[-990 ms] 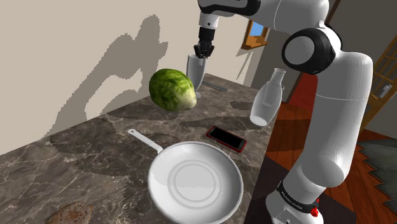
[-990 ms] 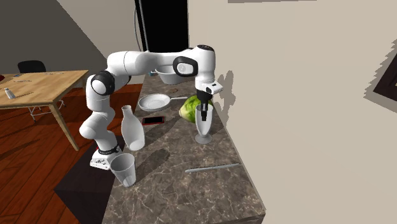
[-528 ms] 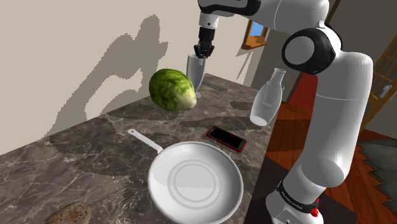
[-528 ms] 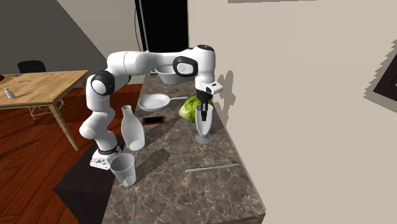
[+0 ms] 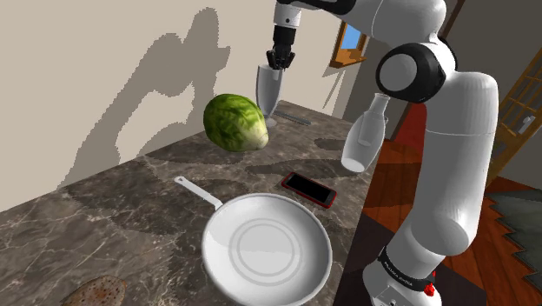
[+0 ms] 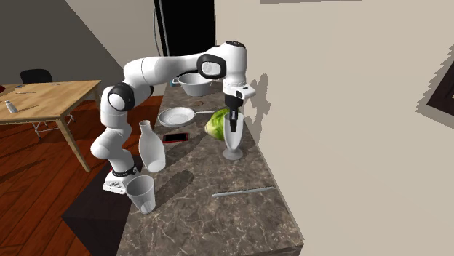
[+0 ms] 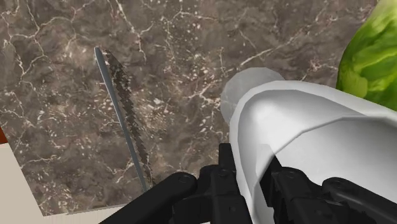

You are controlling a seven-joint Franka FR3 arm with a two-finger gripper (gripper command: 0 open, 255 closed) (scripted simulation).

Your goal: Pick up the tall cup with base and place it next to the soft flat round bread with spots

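— Gripping the rim of the tall footed cup (image 5: 267, 94), the claw (image 5: 278, 59) is clamped tight on it at the tabletop's (image 5: 130, 200) wall side. What surrounds it?
— From the shoulder view's left: one spotted flatbread (image 5: 94, 291), well apart from the cup; one pan (image 5: 267, 248); one green lettuce (image 5: 234, 122) just beside the cup; one phone (image 5: 307, 188); one carafe (image 5: 365, 135) at the open edge.
— Any room?
— Bare marble lies between flatbread and pan.

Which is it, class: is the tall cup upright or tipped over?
Upright: the cup is vertical, base lowest, rim on top, where the claw clasps it.
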